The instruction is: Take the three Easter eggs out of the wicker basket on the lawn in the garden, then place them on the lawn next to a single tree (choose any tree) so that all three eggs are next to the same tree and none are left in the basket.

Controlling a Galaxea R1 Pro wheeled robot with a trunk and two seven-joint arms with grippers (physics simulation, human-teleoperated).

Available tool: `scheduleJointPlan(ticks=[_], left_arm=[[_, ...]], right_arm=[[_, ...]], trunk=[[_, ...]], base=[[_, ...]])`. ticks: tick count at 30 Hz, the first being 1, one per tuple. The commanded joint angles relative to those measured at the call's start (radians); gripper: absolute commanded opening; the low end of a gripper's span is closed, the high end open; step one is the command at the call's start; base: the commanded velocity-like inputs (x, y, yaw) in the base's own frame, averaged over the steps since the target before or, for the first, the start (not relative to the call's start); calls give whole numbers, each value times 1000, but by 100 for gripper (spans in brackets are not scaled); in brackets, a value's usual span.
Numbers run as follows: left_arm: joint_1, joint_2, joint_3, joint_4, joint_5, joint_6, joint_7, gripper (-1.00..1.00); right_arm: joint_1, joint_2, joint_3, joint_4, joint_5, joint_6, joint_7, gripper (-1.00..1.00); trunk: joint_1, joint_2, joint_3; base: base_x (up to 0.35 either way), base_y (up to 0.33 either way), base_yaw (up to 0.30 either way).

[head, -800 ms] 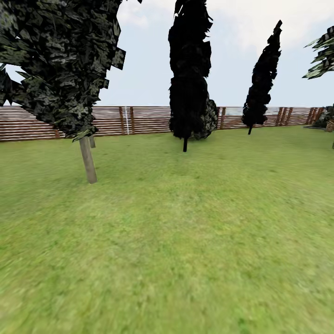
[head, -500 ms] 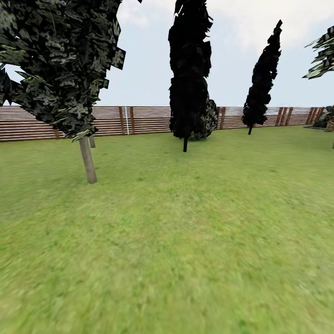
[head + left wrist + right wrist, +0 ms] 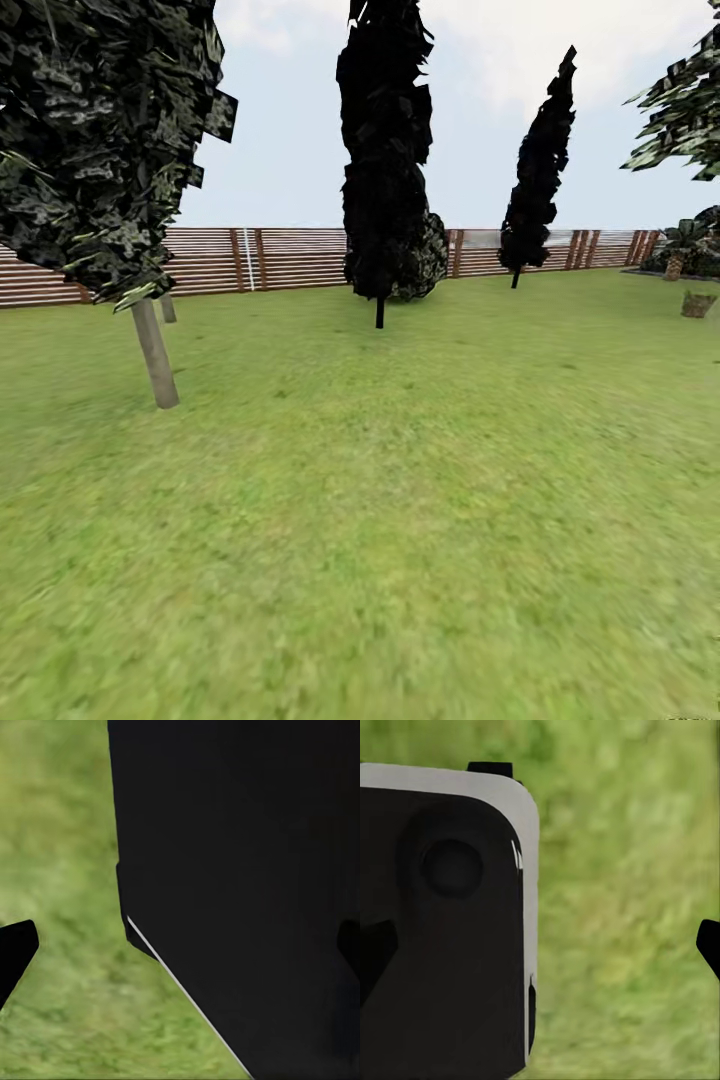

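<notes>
**Now turning right, and a basket-like shape comes into sight**

Since a moment ago my whole head view has slid leftward: the trees and fence sit further left than before, so it is my camera that has swung right, not the garden that moved. At the far right, on the lawn (image 3: 400,520), a small brown tub-shaped thing (image 3: 698,304) has come into view; I judge it may be the wicker basket, though it is too small to be sure. No eggs can be made out at this range.

The tree (image 3: 152,350) with the pale trunk stands near on my left, a fair candidate for the eggs later. Two dark narrow cypresses (image 3: 385,170) rise ahead before the slatted fence (image 3: 280,258) (neither suits). Open grass lies between me and the brown shape.

My left gripper (image 3: 180,945) and right gripper (image 3: 540,945) show dark fingertips set wide apart, holding nothing, with parts of my own body close beside them.
</notes>
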Motion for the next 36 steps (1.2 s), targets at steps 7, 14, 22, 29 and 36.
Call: scheduleJointPlan(ticks=[7, 14, 22, 29, 36], left_arm=[[1, 0, 0, -2, 0, 0, 1, 100], [1, 0, 0, -2, 0, 0, 1, 100], [1, 0, 0, -2, 0, 0, 1, 100], [1, 0, 0, -2, 0, -1, 1, 100], [1, 0, 0, -2, 0, 0, 1, 100]], right_arm=[[-1, 0, 0, 1, 2, -2, 1, 100], [-1, -1, 0, 1, 2, -2, 1, 100], [-1, -1, 0, 1, 2, -2, 1, 100], [-1, -1, 0, 1, 2, -2, 1, 100], [-1, -1, 0, 1, 2, -2, 1, 100]], trunk=[[1, 0, -1], [1, 0, -1], [1, 0, -1], [1, 0, -1], [1, 0, -1]], base=[[338, 88, -299], [338, 86, -300], [338, 28, -300], [338, 0, -300], [338, 0, -300]])
